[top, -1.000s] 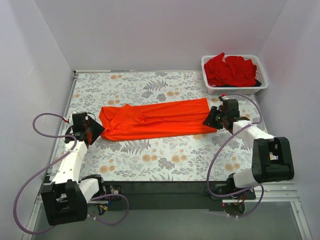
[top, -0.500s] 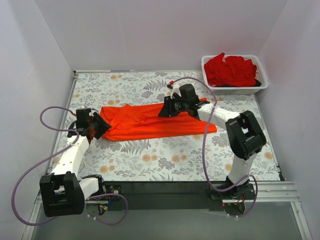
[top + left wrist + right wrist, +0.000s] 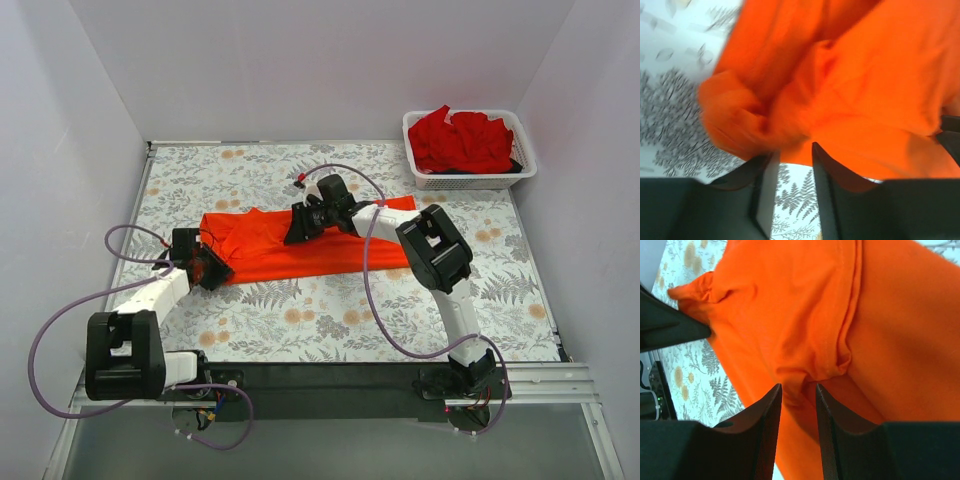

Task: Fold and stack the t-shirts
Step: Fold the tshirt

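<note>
Matt cloth t-shirt (image 3: 265, 252) (softly creased).

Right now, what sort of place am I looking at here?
Probably a robot test booth for folding laundry: white walls box in a floral tabletop, a left arm and right arm work an orange shirt, and a basket holds red shirts.

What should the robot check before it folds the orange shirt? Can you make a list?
1. Right gripper pinches a fold of the shirt: not yet, still part open.
2. Left gripper has hold of cloth: cannot tell; table shows in its gap.
3. Shirt's left end lies flat: not ok, bunched.
4. Both grippers away from the basket: ok.
5. Red shirts inside the basket: ok.
</note>
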Robot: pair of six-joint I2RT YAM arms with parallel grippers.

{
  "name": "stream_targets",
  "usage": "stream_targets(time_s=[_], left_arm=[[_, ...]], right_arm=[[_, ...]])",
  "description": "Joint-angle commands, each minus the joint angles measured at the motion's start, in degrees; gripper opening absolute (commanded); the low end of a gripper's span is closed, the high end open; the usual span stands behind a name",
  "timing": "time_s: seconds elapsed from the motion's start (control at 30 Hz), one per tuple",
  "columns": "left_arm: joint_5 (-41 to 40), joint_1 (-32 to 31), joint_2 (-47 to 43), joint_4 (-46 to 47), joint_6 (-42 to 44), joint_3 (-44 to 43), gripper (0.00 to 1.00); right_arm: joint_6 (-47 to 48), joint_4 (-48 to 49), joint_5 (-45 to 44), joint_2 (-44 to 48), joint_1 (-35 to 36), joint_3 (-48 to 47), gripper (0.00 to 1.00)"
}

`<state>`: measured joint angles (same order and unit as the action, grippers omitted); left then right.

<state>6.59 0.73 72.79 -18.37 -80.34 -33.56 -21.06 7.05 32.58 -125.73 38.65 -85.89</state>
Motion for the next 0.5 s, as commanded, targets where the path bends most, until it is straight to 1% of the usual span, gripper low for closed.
stream_targets(time_s=[0.0, 0.1, 0.13, 0.23, 0.3, 0.4, 0.43, 0.47], left_arm=[[-2.7, 0.6, -1.5, -0.7, -6.1, 3.4, 0.28], [-2.5, 3.6, -4.3, -2.1, -8.3, 6.4, 0.22], [-1.2, 5.2, -5.3, -2.5, -8.7, 7.1, 0.22], [-0.4, 7.4, -9.9, -4.8, -8.7, 8.7, 0.22], [-0.4, 7.7, -12.7, -6.9, -7.8, 7.6, 0.22], [0.8, 7.6, -14.3, -8.3, -5.7, 4.7, 0.3], [1.5, 7.6, -15.0, -8.5, -5.2, 3.7, 0.36], [3.0, 7.7, -15.0, -8.4, -3.9, 2.8, 0.39]], right_arm=[[-1.0, 1.7, 1.0, -1.6, -0.1, -2.2, 0.4], [-0.7, 1.7, -1.9, -1.2, -0.2, 0.5, 0.4], [-0.8, 1.7, -2.5, -1.1, -0.5, 1.2, 0.4], [-1.8, 1.6, -3.4, -0.7, -1.8, 2.7, 0.4], [-1.4, 1.7, -3.3, 0.4, -2.5, 2.7, 0.4], [-1.2, 1.7, -3.0, 1.7, -2.7, 1.7, 0.4], [-1.4, 1.7, -3.0, 2.0, -2.6, 1.1, 0.4], [-1.8, 1.8, -3.0, 2.1, -2.6, 0.7, 0.4]])
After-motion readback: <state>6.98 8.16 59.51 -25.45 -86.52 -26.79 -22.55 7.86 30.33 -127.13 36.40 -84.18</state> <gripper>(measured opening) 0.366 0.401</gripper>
